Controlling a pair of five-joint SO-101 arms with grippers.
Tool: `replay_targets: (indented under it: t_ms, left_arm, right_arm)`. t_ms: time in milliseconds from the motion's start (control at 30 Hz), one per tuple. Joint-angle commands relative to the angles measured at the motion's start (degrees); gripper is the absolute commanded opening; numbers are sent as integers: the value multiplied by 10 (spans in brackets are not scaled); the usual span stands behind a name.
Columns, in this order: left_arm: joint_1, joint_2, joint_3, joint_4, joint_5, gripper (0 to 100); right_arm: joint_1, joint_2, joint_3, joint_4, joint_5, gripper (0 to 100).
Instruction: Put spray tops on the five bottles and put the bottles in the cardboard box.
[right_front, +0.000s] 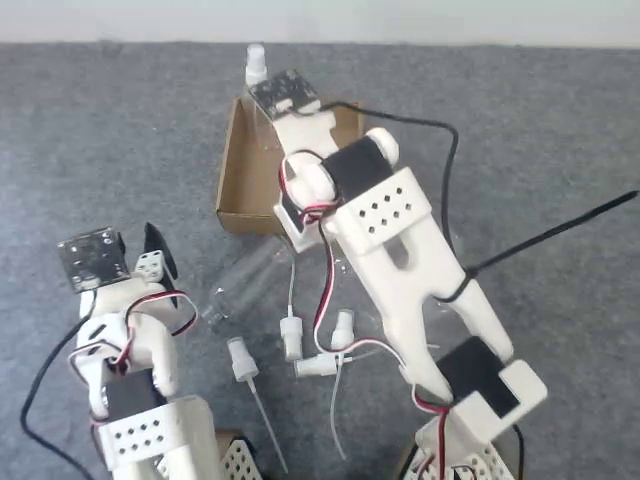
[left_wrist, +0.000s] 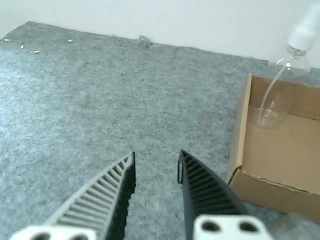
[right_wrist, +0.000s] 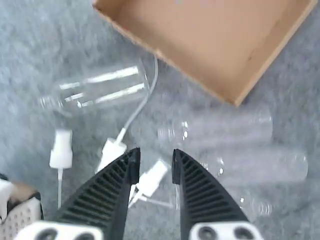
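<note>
Wide bare carpet (left_wrist: 100, 90) ahead of the left gripper (left_wrist: 156, 155), nothing in its lane! The cardboard box (left_wrist: 239, 135) puts a wall up just beside that lane, and a capped bottle (left_wrist: 274, 107) stands inside at the far end; the rest of the box floor lies bare. Under the right gripper (right_wrist: 155, 152) it's crowded: clear bottles (right_wrist: 100, 87) lying near the box's corner, spray tops (right_wrist: 61, 152) and their thin tubes strewn beside them. From above, the right arm (right_front: 400, 240) hangs across the box's near wall

Jaws of left gripper (left_wrist: 156, 161) parted by a narrow gap, tips angled forward and down; left arm (right_front: 140, 400) folded close to its base; right arm (right_front: 400, 250) stretched far forward; right gripper (right_wrist: 154, 157) pointing down, jaws slightly apart.
</note>
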Motion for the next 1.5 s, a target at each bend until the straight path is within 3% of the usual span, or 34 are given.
replay_targets:
  t_ms: [0,67,167,333,433,1033,1467]
  left_arm:
    - [-4,-10,-7,-22,11,135]
    - [-4,-10,-7,-22,11,135]
    - [-4,-10,-7,-22,11,135]
    - [-4,-10,-7,-22,11,135]
    - [-4,-10,-7,-22,11,135]
    - [0,-10,-7,-22,11,135]
    - [0,-10,-7,-22,11,135]
  right_arm:
    - [7,-58,33,21,0,176]
    - [8,-61,54,21,17,230]
    - [7,-58,96,19,108,276]
    - [7,-58,157,15,296,283]
    - [7,-58,184,1,356,283]
    - [24,-58,398,-231,571,281]
    - [77,27,458,-375,616,281]
